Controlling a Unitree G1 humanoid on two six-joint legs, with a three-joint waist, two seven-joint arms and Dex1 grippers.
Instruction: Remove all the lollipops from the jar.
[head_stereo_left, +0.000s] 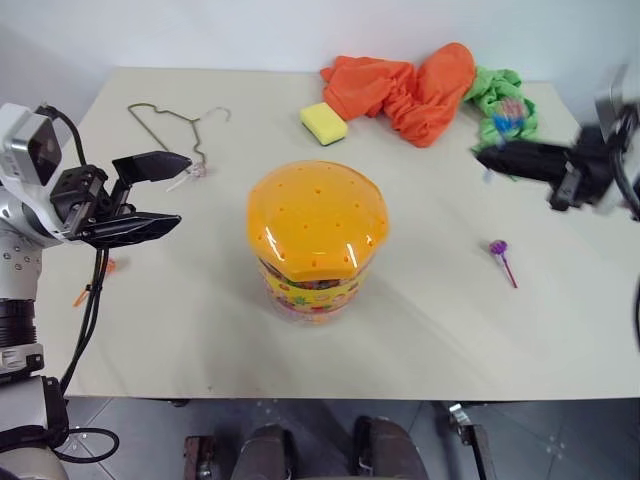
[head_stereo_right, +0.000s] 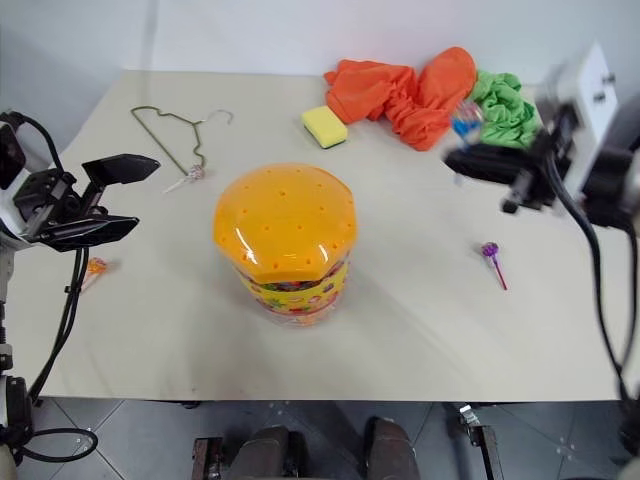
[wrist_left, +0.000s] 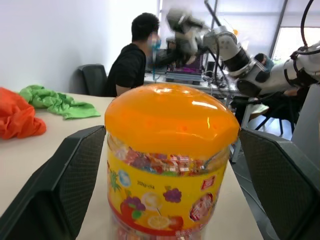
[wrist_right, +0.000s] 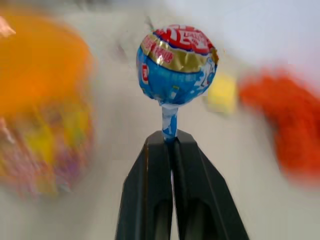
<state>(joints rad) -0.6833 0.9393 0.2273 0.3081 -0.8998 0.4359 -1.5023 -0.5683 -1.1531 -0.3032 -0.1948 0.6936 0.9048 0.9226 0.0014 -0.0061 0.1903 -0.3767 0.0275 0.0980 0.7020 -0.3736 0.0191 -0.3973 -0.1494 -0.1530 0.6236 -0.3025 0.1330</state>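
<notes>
The jar (head_stereo_left: 316, 240), a clear tub with a domed orange lid and a yellow fruit label, stands at the table's middle. To its left my left gripper (head_stereo_left: 180, 192) is open, pointing at the jar and apart from it; in the left wrist view the jar (wrist_left: 170, 165) sits between the two fingers' lines. My right gripper (wrist_right: 170, 137) is shut on the stick of a blue lollipop (wrist_right: 176, 65), held in the air at the right, in front of the green cloth. A purple lollipop (head_stereo_left: 498, 248) lies right of the jar, an orange one (head_stereo_right: 94, 266) at the left, a pale one (head_stereo_left: 193, 172) by the hanger.
A wire hanger (head_stereo_left: 175, 125) lies at the back left, a yellow sponge (head_stereo_left: 323, 122) behind the jar. An orange cloth (head_stereo_left: 405, 85) and a green cloth (head_stereo_left: 500, 95) lie at the back right. A person (wrist_left: 132, 60) sits at a desk beyond the table.
</notes>
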